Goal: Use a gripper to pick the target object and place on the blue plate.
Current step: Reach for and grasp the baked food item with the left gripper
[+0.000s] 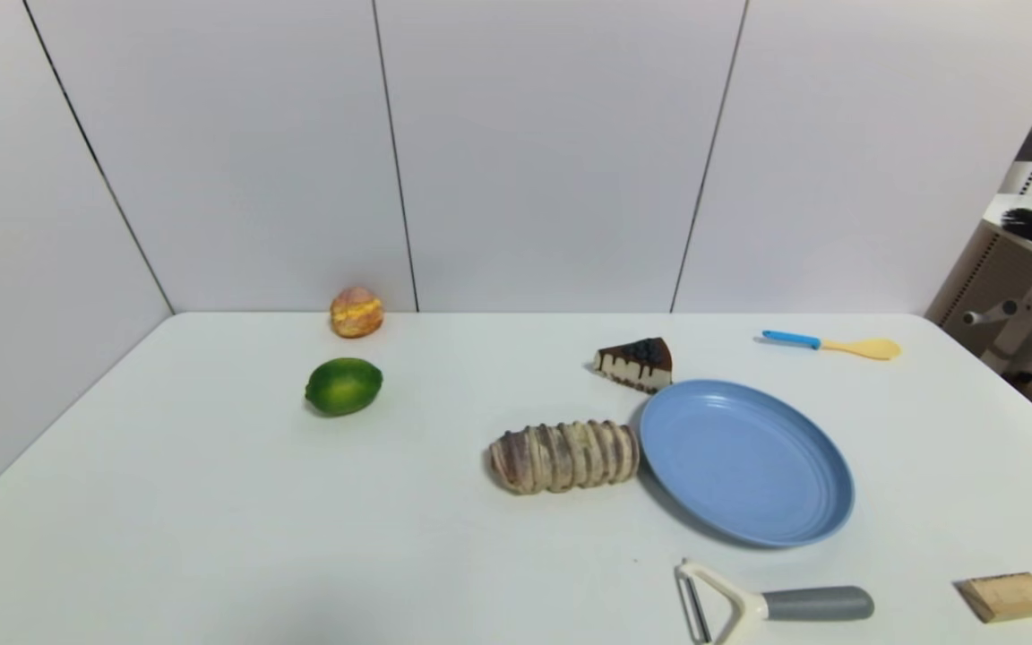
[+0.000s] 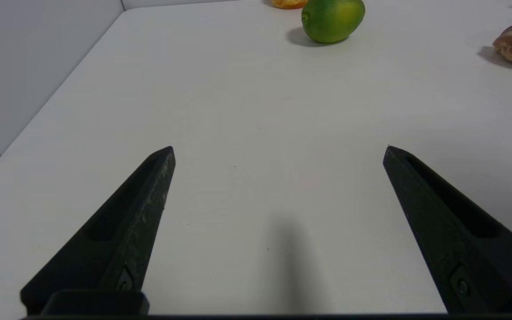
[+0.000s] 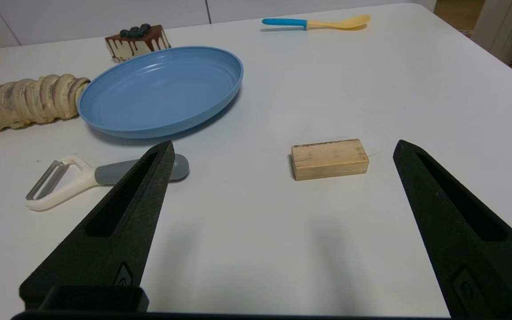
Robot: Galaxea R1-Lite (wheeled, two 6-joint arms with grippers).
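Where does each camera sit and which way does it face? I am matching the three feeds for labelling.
Head view: high, looking down at the white table; no arm shows.
Left wrist view: behind the open left gripper, facing the round green lime.
Right wrist view: behind the open right gripper, facing the round light blue plastic plate and small wooden block.
The wrist views share the long striped bread loaf.

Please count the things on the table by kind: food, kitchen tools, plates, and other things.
Food: 4, cream bun, lime, striped loaf, cake slice
Kitchen tools: 2, spoon, peeler
Plates: 1, blue plate
Other: 1, wooden block
Total: 8
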